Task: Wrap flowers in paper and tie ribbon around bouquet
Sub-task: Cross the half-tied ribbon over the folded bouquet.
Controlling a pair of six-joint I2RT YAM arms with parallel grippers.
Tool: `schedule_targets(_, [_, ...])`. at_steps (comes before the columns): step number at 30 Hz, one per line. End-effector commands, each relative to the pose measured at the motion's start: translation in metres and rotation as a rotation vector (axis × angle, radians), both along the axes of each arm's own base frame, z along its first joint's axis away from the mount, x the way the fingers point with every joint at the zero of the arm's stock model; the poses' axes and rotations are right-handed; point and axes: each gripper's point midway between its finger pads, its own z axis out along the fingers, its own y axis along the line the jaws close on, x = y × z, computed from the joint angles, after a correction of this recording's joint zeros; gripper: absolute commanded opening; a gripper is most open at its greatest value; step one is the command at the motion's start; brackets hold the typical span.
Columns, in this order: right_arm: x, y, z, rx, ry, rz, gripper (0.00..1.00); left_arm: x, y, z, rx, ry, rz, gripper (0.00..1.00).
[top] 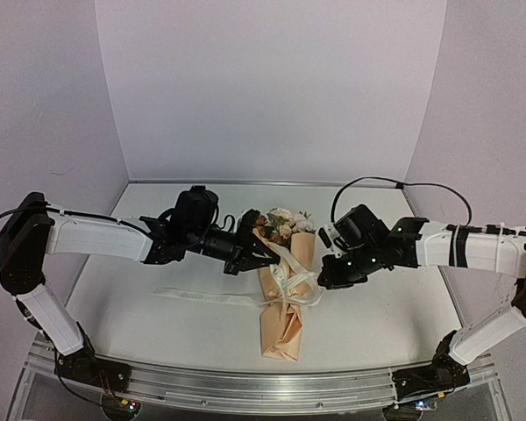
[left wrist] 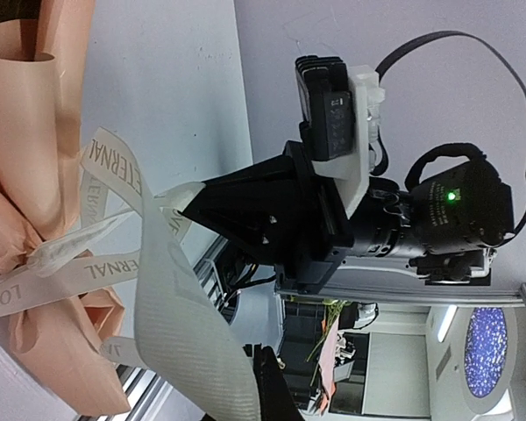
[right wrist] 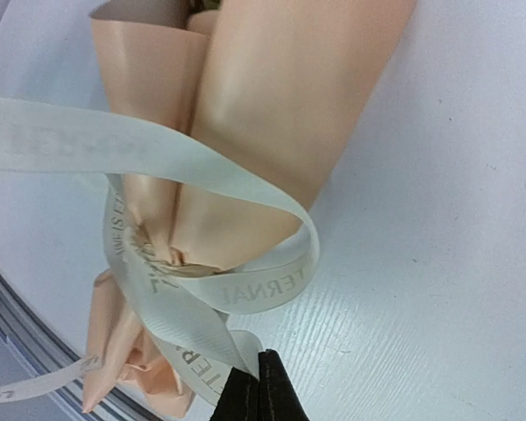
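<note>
The bouquet [top: 280,329] lies in the middle of the bench [top: 377,324] with the ribbon [top: 285,276] looped round it, and the left end effector [top: 265,254] and the right end effector [top: 323,279] each pinch a strand tight, so a hard pull may drag it sideways or slip the loop off.

I work over a white counter [top: 381,320]; my right wrist view shows a faint wood grain in it. Pale lilac walls [top: 272,88] close it on three sides. Along its near edge runs a silver metal rail [top: 263,384]. Beyond the rail, my left wrist view shows a room with a round blue speckled disc [left wrist: 488,355].
</note>
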Motion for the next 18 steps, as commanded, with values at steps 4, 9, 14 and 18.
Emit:
schedule_targets(4, [-0.013,-0.007,0.016,-0.077,0.089,0.087,0.0,0.0,-0.028,0.028,-0.142,0.048,0.223,0.0])
schedule_targets(9, [-0.003,-0.003,0.026,-0.042,0.126,0.087,0.0,-0.01,-0.041,0.019,-0.11,0.06,0.259,0.0])
schedule_targets(14, [0.004,0.0,0.033,-0.028,0.149,0.086,0.0,-0.018,-0.041,0.001,-0.059,0.091,0.319,0.0])
schedule_targets(18, [0.006,0.004,0.037,-0.026,0.166,0.094,0.0,-0.025,-0.058,0.001,-0.073,0.092,0.306,0.01])
